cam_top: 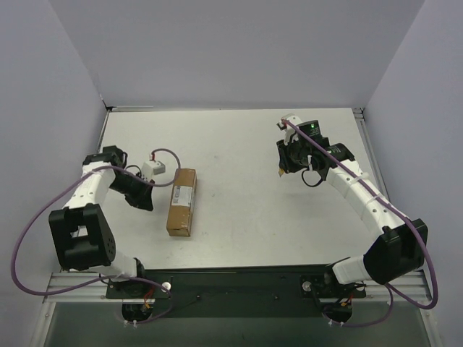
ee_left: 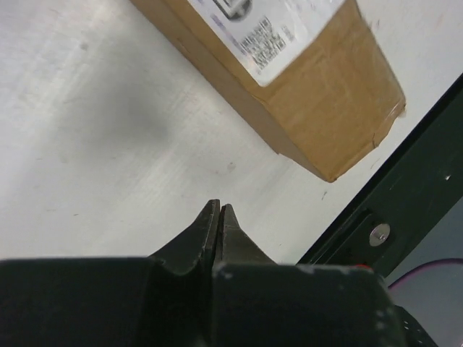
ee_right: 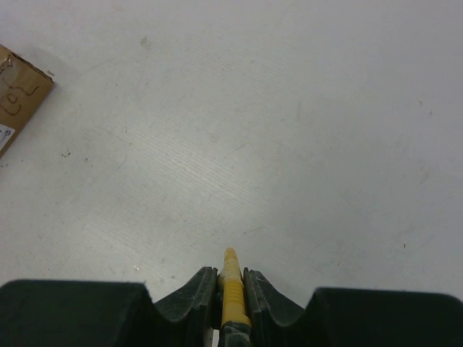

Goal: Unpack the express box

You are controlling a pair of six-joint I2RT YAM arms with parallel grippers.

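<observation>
The express box [cam_top: 181,202] lies closed on the white table, a long brown cardboard parcel with a white label on top, its long side running near to far. In the left wrist view the express box [ee_left: 318,94] shows its near end and the label's edge. My left gripper [cam_top: 147,205] sits just left of the box, apart from it; the left gripper [ee_left: 219,206] has its jaws pressed together with nothing between them. My right gripper [cam_top: 281,169] hovers far to the right, shut on a yellow utility knife [ee_right: 231,285] whose tip pokes out past the right gripper [ee_right: 230,273]. One corner of the box [ee_right: 18,97] shows in the right wrist view.
A black rail [cam_top: 231,282] runs along the table's near edge, and this rail [ee_left: 412,188] lies close to the box's near end. Grey walls enclose the table [cam_top: 239,152] on the left, back and right.
</observation>
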